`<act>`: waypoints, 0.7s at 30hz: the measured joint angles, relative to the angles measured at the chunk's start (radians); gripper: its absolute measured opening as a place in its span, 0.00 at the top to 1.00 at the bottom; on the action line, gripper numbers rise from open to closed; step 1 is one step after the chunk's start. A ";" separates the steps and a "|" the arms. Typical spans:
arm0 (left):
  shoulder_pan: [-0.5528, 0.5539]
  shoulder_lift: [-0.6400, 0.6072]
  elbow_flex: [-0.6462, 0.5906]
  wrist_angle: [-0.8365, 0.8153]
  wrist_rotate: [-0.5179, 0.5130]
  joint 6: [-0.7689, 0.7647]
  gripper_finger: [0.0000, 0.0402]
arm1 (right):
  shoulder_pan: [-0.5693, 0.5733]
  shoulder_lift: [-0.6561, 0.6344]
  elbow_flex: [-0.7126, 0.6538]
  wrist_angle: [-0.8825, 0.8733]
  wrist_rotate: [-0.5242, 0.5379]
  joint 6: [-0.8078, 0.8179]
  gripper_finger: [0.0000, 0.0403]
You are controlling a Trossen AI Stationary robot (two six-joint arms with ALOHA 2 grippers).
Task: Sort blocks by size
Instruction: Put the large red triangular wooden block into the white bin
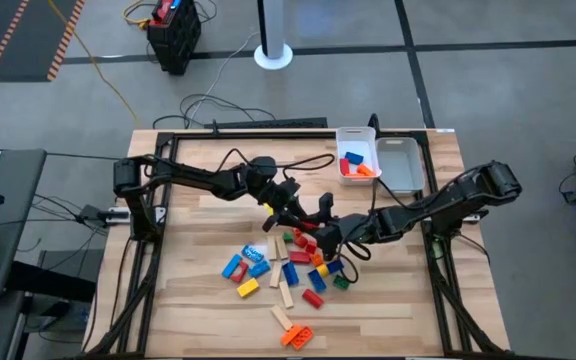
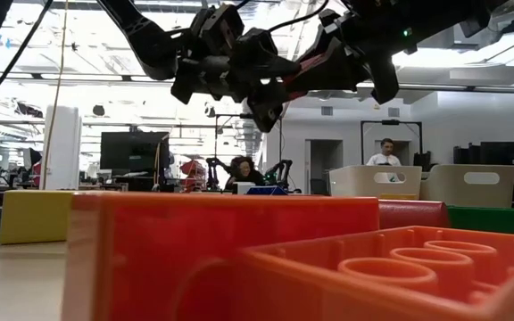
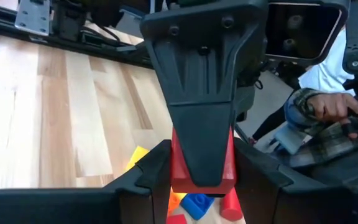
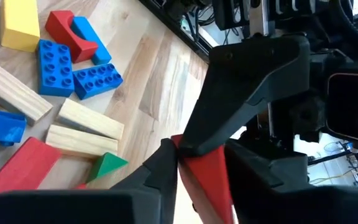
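Now both hands meet above the block pile (image 1: 288, 270): left hand (image 3: 201, 180) clamped on a red block (image 3: 229, 163), right hand (image 4: 194, 165) pinching the same red block (image 4: 207, 171). Best separate them slowly, avoiding a clash.

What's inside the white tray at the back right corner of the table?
The nearer white tray holds a few blocks: blue, red and orange. The second tray beside it looks empty. Anything lying under those blocks is hidden.
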 joint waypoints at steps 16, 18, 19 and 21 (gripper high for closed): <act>0.078 -0.124 -0.006 -0.134 -0.080 0.097 0.38 | 0.010 -0.065 0.000 -0.161 0.121 0.197 0.70; 0.080 -0.144 -0.022 -0.157 -0.115 0.134 0.38 | 0.010 -0.103 0.000 -0.249 0.162 0.278 0.70; 0.079 -0.155 -0.036 -0.162 -0.142 0.151 0.38 | 0.010 -0.126 0.000 -0.306 0.190 0.333 0.70; 0.064 -0.170 -0.067 -0.186 -0.211 0.188 0.38 | -0.002 -0.180 0.000 -0.448 0.236 0.461 0.70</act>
